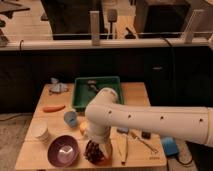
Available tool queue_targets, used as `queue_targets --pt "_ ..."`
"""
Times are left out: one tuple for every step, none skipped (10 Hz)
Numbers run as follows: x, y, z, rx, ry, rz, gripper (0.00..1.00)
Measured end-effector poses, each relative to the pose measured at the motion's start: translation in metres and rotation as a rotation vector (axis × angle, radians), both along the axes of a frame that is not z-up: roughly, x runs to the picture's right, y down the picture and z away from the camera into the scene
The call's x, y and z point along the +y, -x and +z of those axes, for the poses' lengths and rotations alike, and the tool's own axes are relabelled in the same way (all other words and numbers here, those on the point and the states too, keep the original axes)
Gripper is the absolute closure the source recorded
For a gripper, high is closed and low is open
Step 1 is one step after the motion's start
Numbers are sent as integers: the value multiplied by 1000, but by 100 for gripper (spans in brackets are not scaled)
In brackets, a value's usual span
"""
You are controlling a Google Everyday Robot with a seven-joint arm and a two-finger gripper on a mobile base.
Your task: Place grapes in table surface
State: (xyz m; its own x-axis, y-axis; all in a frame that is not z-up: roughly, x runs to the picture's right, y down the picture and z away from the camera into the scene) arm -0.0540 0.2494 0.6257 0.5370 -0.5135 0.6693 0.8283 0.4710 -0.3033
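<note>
The grapes (92,152) are a dark purple-red bunch at the front edge of the table surface (137,93), right of the purple bowl. My white arm reaches in from the right and bends down over them. My gripper (101,146) is at the arm's lower end, directly above and right of the grapes and still well clear of them. The arm hides part of the bunch.
A green tray (98,90) sits at the back middle. A purple bowl (63,150), white cup (41,132), blue cup (71,118), orange fruit (82,127) and a red-orange vegetable (53,108) lie left. A banana (123,148), utensils (142,143) and a blue object (170,146) lie right.
</note>
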Motion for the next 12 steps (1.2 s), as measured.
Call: queue_targets --pt "6 4 1 -6 -15 -6 20" --pt "7 6 4 -6 -36 -16 20" --pt "9 9 6 -10 -45 -23 20" --pt "11 13 9 -14 -57 -33 20" --pt "12 16 12 -14 -68 -40 20" --pt "13 18 16 -13 -77 -49 20" --pt "16 20 21 -11 -82 -58 20" --pt "21 21 30 -6 -83 -70 20" --pt "30 19 43 3 -68 -80 20" --pt "32 16 47 5 -60 -77 20" --pt "32 14 50 3 -55 -76 20" --pt "33 13 52 2 -52 -79 20"
